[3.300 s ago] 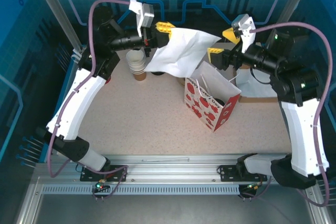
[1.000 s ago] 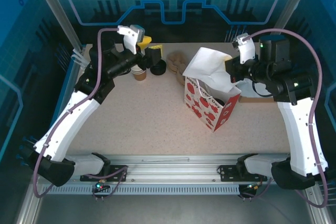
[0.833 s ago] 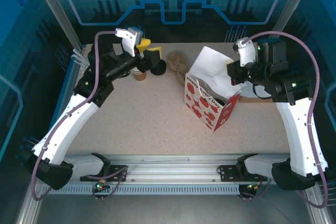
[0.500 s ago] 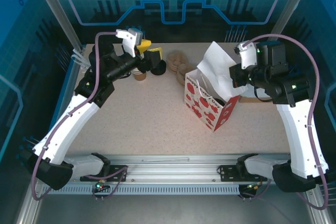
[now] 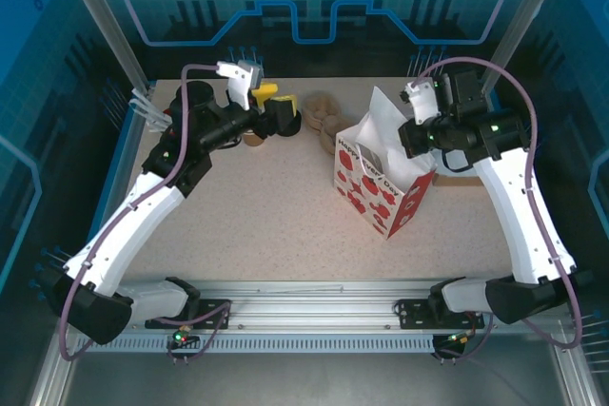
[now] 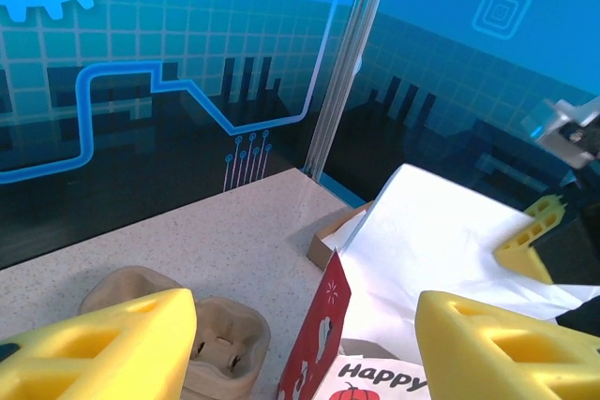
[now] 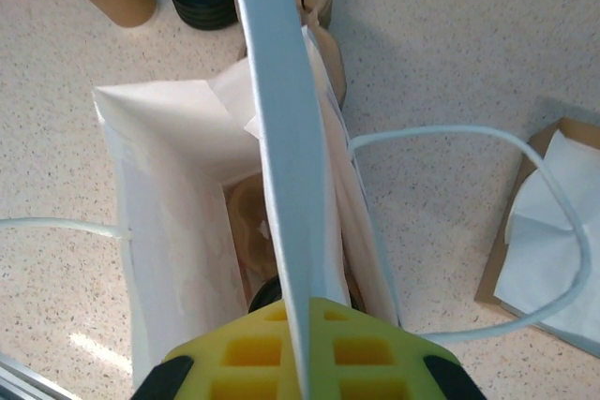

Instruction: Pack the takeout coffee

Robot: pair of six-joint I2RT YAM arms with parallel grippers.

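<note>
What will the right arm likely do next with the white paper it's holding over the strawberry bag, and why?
Probably let go of it. The right gripper is shut on the white paper sheet, which is edge-on above the open mouth of the strawberry bag. Opening the gripper should leave the sheet inside.
</note>
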